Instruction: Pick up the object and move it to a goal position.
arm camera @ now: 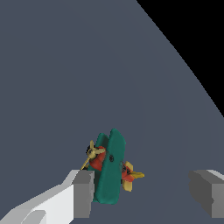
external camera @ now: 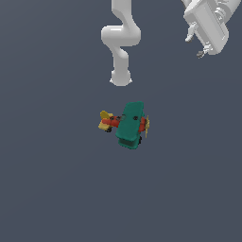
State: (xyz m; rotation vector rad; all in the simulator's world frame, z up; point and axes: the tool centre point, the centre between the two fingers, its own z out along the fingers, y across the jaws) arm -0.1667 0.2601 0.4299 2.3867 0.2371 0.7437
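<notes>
1. The toy biplane (external camera: 129, 125) sits on the flat grey floor (external camera: 52, 189) near the centre of the exterior view, roughly at 6 o'clock from the arm's base (external camera: 120, 78).
2. Its broad teal wings (external camera: 130, 122) stack one above the other; the red body runs crosswise beneath them, with the yellow tail (external camera: 105, 119) pointing toward 9 o'clock and the yellow propeller (external camera: 147, 125) toward 3 o'clock in that view.
3. The gripper (arm camera: 146, 192) is spread wide and holds nothing: in the wrist view its two grey fingertips (arm camera: 84, 192) stand well apart, with the plane seen just beside one of them.
4. In the exterior view the hand (external camera: 207, 26) hangs high at about 1 o'clock from the plane, well apart from it, so the approach is not yet made.
5. The plane looks like a light, rigid toy. The propeller, tail and small wheels seem thin and likely to slip or twist it if pinched.
6. The best hold is probably across the wings' long flat edges near the body, with the jaws closing on the two parallel sides so the weight stays centred.
</notes>
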